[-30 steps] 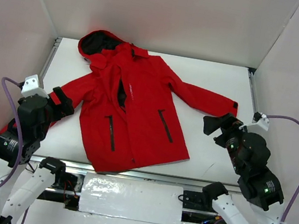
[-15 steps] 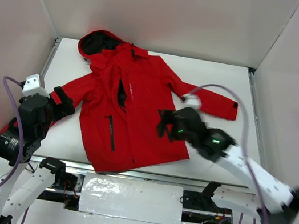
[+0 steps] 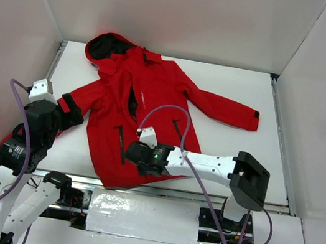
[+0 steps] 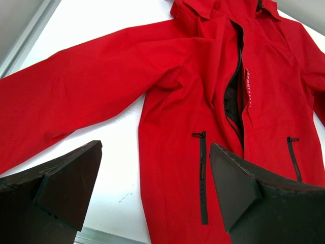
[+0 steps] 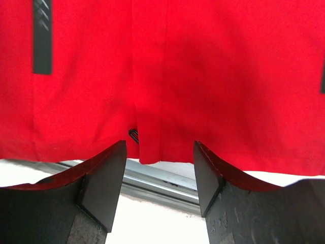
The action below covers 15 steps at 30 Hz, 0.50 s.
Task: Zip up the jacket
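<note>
The red hooded jacket [image 3: 153, 107] lies flat on the white table, hood at the far left, its front zipper [image 4: 237, 76] open in the upper part. My right gripper [image 3: 132, 154] is open and low over the bottom hem. In the right wrist view its open jaws [image 5: 160, 147] frame the hem's front opening, with the small dark zipper pull [image 5: 133, 134] just ahead of the left finger. My left gripper [image 3: 69, 112] is open and empty beside the jacket's left sleeve. In the left wrist view it [image 4: 155, 147] looks over the sleeve and a pocket zipper [image 4: 203, 178].
A metal rail [image 5: 167, 183] runs along the table's near edge just below the hem. White walls enclose the table on the left, back and right. The right arm's white link [image 3: 206, 165] lies across the near table edge.
My right arm has swung from the table's right side across to the left, bringing its gripper down to the jacket's bottom hem. The left arm has barely moved.
</note>
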Each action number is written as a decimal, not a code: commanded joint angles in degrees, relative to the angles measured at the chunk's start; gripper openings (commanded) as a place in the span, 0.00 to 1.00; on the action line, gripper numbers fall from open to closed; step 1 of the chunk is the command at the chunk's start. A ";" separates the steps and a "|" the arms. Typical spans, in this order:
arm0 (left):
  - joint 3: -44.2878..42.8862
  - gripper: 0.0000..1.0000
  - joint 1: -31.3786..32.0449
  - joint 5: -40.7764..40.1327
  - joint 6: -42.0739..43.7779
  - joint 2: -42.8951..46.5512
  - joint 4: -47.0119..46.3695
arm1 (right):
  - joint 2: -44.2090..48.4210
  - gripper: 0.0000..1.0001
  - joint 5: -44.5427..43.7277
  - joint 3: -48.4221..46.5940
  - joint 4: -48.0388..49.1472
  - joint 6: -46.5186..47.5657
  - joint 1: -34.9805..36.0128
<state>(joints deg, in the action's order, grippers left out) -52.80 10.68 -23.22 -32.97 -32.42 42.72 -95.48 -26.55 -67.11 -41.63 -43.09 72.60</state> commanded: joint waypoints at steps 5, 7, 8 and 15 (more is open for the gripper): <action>0.33 0.99 -0.31 1.78 1.77 0.87 -2.82 | -4.36 0.62 0.09 -2.67 1.37 -1.73 1.58; 0.41 0.99 -0.31 1.86 1.77 0.96 -2.73 | -5.94 0.61 0.53 -2.32 1.81 -1.73 1.49; 0.41 0.99 -0.31 1.87 1.86 1.05 -2.73 | -6.29 0.59 0.62 -2.23 1.99 -1.65 1.58; 0.50 0.99 -0.31 2.39 2.03 1.49 -3.08 | -8.23 0.48 0.18 -1.18 3.13 -2.35 1.58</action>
<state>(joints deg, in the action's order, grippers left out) -52.71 10.66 -21.58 -32.71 -31.31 42.28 -103.24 -25.61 -67.22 -40.49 -44.10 73.65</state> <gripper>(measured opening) 0.994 0.492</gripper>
